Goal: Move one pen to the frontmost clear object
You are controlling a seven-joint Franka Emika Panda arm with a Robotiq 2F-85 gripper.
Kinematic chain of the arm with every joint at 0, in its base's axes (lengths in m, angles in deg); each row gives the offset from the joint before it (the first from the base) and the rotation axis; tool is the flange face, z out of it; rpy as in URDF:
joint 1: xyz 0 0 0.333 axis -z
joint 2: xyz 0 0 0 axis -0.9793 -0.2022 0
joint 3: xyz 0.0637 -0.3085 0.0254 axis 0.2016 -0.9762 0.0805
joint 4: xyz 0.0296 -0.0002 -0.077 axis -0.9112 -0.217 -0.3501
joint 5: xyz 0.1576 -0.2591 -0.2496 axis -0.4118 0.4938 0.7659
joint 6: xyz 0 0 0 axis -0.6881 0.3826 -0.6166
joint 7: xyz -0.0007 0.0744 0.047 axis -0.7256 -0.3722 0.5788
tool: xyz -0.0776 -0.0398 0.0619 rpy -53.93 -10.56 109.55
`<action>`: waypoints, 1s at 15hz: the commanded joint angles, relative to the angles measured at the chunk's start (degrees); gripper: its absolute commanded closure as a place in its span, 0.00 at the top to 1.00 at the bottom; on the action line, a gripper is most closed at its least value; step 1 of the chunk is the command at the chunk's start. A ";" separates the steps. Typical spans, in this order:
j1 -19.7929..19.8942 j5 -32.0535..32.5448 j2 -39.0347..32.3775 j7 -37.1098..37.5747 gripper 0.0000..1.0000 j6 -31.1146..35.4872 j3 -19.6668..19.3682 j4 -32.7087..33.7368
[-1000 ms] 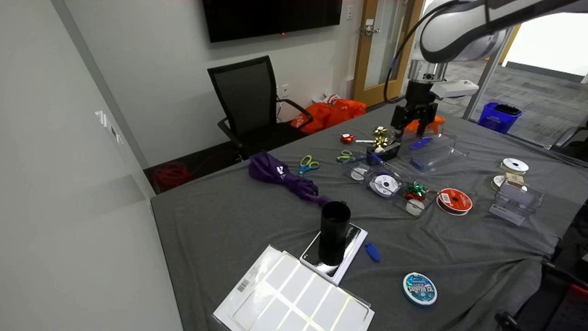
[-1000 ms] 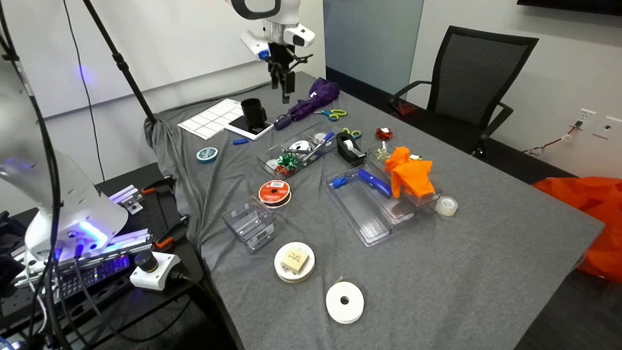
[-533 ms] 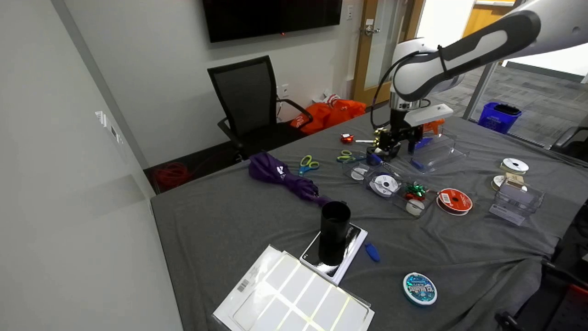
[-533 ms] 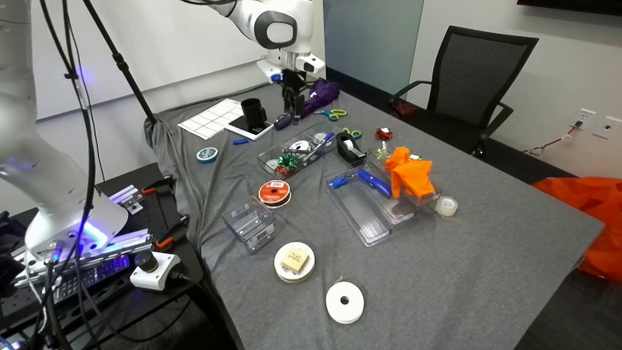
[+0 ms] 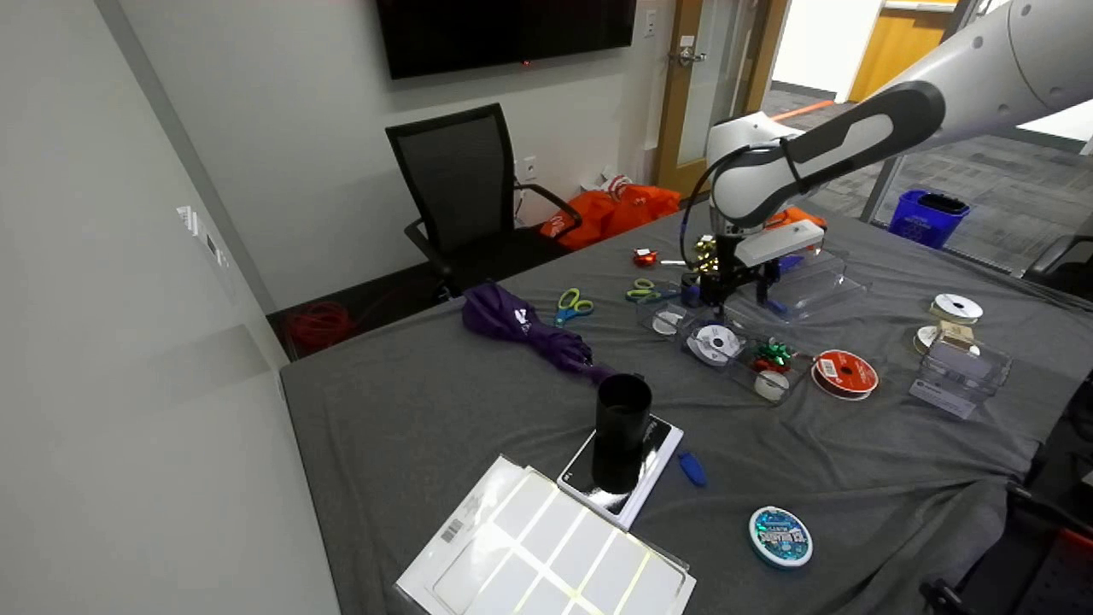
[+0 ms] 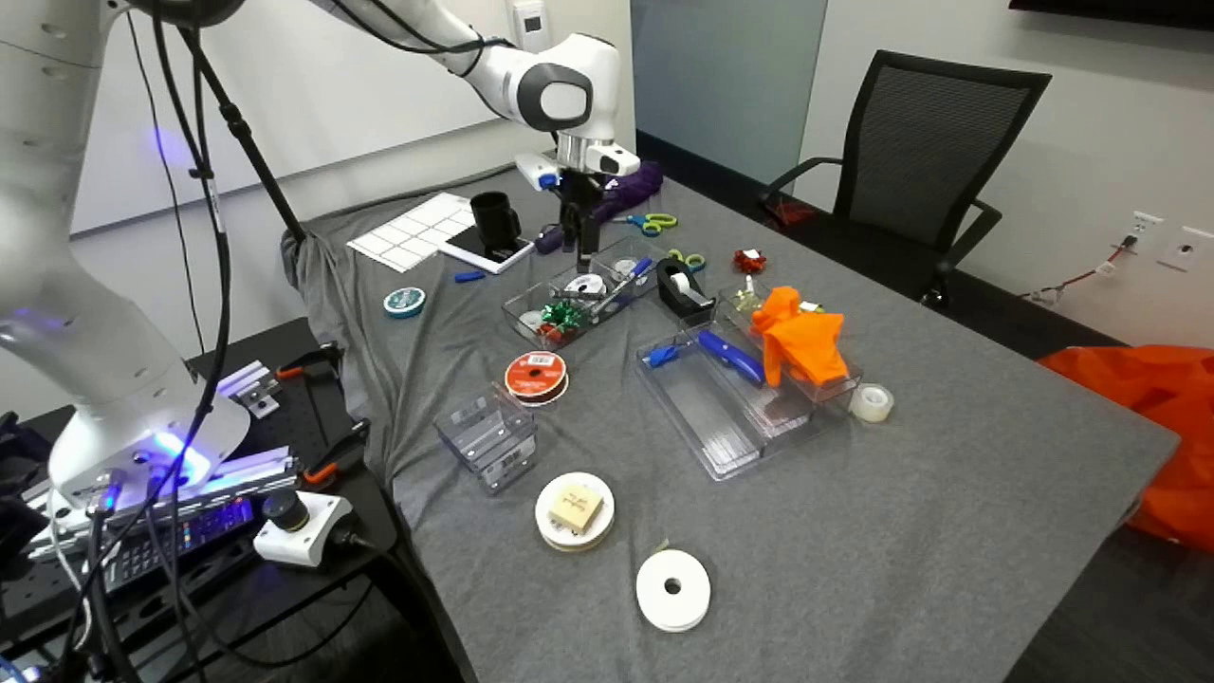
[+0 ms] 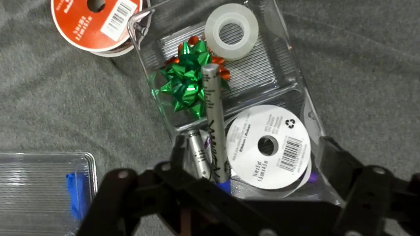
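Gripper (image 7: 252, 152) (spread wide apart) points down above the long silver pen (image 7: 215, 121).

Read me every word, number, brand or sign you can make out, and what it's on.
"Ribbon | Ruban": white spool
"5 yd": white spool
"1.5 cm x 4.5 m": white spool
Recycling sign: white spool
"Ruban": red spool
"2.2 cm x 6.1 m": red spool
"ICE BREAKERS", probably: round tin
Marks too small or blurred: silver marker, tan block, clear container, umbrella, remaining spool print.

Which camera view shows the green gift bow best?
The wrist view: the green gift bow is large, its loops distinct, though a silver marker covers part. Both exterior views show it small, less detailed.
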 commanded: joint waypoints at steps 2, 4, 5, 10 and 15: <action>-0.77 1.82 -1.75 0.16 1.00 -1.86 -1.14 1.54; -0.84 2.75 -1.81 0.19 1.00 -2.22 -1.55 1.32; -0.80 3.57 -1.55 -0.14 1.00 -1.94 -1.83 0.58; -0.42 5.78 -2.05 -1.17 1.00 -0.34 -2.23 -0.83; 0.51 4.30 -2.35 -4.36 1.00 0.02 -0.91 -1.90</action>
